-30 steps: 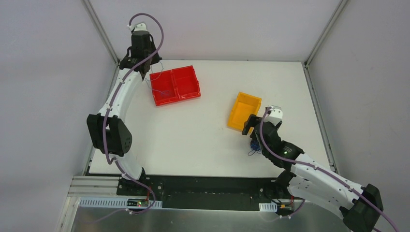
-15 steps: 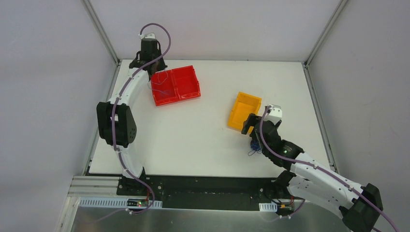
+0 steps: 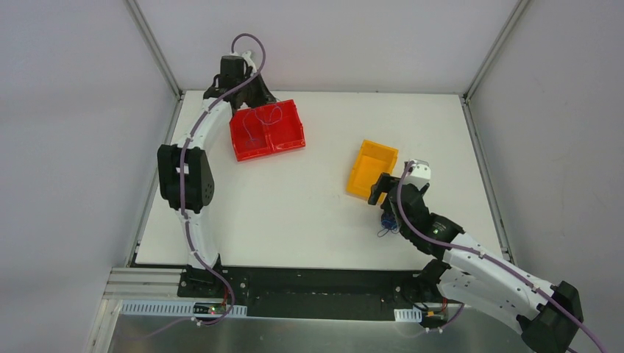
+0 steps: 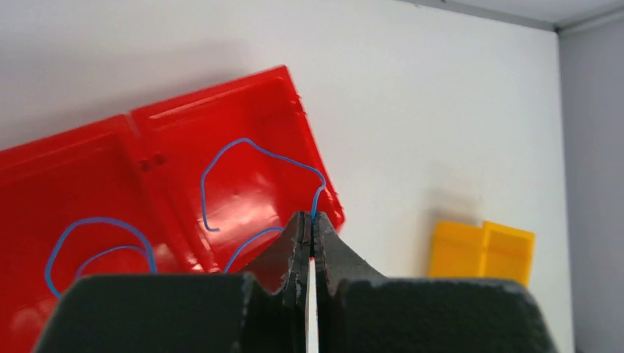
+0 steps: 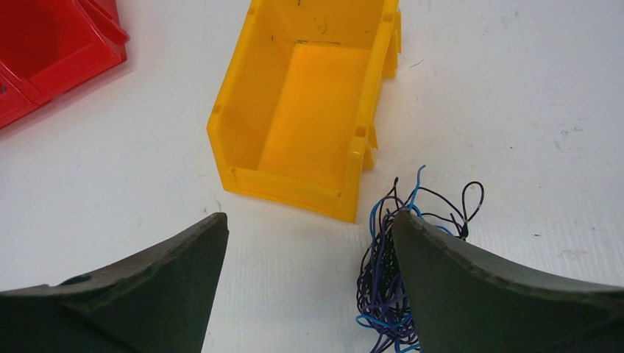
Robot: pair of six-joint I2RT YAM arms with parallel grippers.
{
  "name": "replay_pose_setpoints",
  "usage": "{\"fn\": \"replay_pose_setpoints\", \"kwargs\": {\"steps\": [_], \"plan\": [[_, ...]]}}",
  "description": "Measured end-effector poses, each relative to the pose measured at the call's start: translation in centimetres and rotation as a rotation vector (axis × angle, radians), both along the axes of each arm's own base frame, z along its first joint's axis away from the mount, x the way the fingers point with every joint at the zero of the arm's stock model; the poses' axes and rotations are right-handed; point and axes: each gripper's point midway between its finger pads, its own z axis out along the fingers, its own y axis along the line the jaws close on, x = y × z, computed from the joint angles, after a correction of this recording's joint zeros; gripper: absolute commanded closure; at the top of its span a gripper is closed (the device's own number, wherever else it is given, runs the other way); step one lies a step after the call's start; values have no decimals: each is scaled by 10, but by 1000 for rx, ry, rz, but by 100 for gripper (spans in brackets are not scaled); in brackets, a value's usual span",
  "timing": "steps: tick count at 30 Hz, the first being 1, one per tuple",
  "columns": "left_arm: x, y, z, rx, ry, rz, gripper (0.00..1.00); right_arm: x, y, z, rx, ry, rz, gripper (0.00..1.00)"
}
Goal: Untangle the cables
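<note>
Over the red bin (image 3: 288, 140), left gripper (image 4: 310, 220) pinches a blue wire (image 4: 246, 140); far right of it, right gripper (image 5: 309, 215) sits spread by the cable tangle (image 5: 383, 279).

Tangled blue, black, perhaps purple cables (image 5: 380, 290) beside yellow bin (image 5: 294, 185); blue strands (image 4: 247, 140) in tray (image 4: 221, 93).

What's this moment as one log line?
left gripper: shut on blue wire over red bin | right gripper: open beside tangle | yellow bin: empty
</note>
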Motion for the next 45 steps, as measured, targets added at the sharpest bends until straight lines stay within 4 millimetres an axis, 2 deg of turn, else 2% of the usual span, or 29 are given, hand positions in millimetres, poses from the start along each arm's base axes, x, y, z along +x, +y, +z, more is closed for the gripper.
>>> {"fn": "replay_pose_setpoints", "kwargs": {"steps": [2,5,9,12,14,17,21,25,28,31,38,40,45], "plan": [[-2,-12,-4,-56,21,-62,100,-1,1,0,3,4,3,14],[-8,-15,-10,-119,64,-98,100,-2,0,0,5,5,7,14],[-9,13,-20,-152,94,-53,100,-4,-2,6,22,-11,6,14],[-18,37,-33,-153,129,-6,100,-4,-2,8,28,-15,5,14],[-25,48,-34,-153,138,17,100,-4,-2,7,29,-13,5,14],[-36,51,-22,-154,114,20,100,-4,-1,4,26,-3,6,14],[-49,50,8,-188,35,9,100,-3,1,-1,17,15,10,14],[-48,62,33,-223,-34,35,100,-4,2,-2,19,20,16,14],[-43,76,39,-247,-56,74,100,-4,3,-2,27,23,17,14],[-43,87,30,-260,-39,111,100,-4,3,-2,35,23,15,14],[-40,84,11,-291,14,121,100,-4,4,-2,38,25,14,14],[-39,85,-2,-292,47,129,100,-5,3,-3,37,26,13,14],[-42,96,-51,-214,200,201,100,-5,3,-3,37,28,12,14]]}}
